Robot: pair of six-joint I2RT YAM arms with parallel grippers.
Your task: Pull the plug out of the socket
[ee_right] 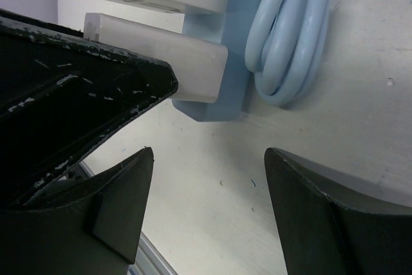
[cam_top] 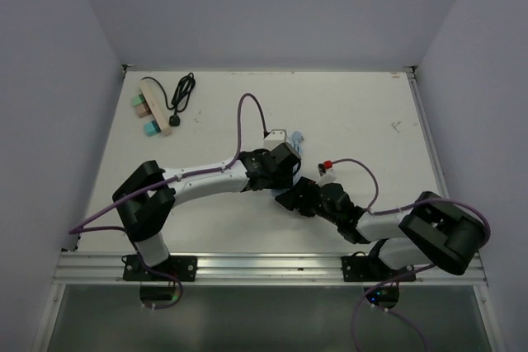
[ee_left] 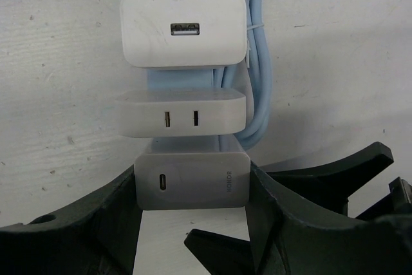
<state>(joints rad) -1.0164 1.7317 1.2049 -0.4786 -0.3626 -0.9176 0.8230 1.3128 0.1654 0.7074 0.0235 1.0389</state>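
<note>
Left wrist view: left jaws clamp nearest plug (ee_left: 193,167) by both sides; it's seated w/ two others (ee_left: 183,114) in blue power strip (ee_left: 179,80) on bench (ee_left: 58,62). Right jaws gape empty at strip's end. Grasp looks done; next prob. needs strip pinned, straight pull.

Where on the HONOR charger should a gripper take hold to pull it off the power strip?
Grip the HONOR charger by its side walls from above, fingers straddling it across the power strip, as the left gripper does. Those walls are flat, parallel and free; the two-port charger crowds its far face.
</note>
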